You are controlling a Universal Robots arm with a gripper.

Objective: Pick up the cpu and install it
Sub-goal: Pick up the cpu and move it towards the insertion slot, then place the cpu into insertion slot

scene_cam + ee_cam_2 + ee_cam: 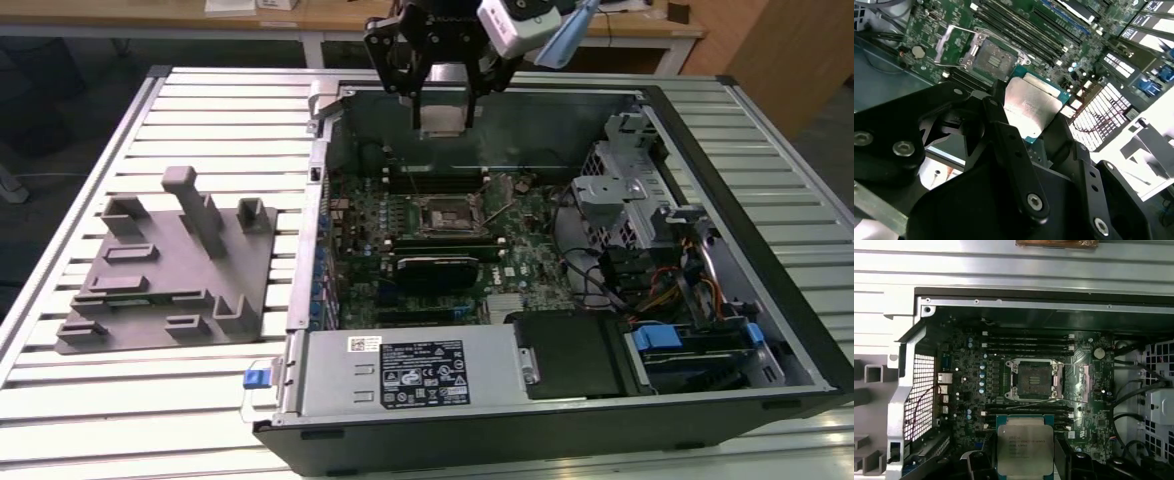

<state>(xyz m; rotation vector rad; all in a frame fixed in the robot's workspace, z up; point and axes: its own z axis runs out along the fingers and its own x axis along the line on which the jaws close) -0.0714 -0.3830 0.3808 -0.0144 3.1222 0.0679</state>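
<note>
The pincer hangs over the far part of an open computer case. Its two black fingers are closed on opposite edges of the cpu. The cpu is held up clear of the green board, and its silvery top faces the camera in both wrist views.

Below it and a little nearer lies the socket, with its metal cover plate swung open. Long black memory slots run between the socket and the far wall of the case, and more slots lie on the socket's near side.

On the exterior view's right, inside the case, stand a grey metal drive cage and a bundle of coloured cables. A grey power box sits along the near edge.

On the slatted table, on the exterior view's left and just beside the case, sits a grey moulded tray with upright posts.
</note>
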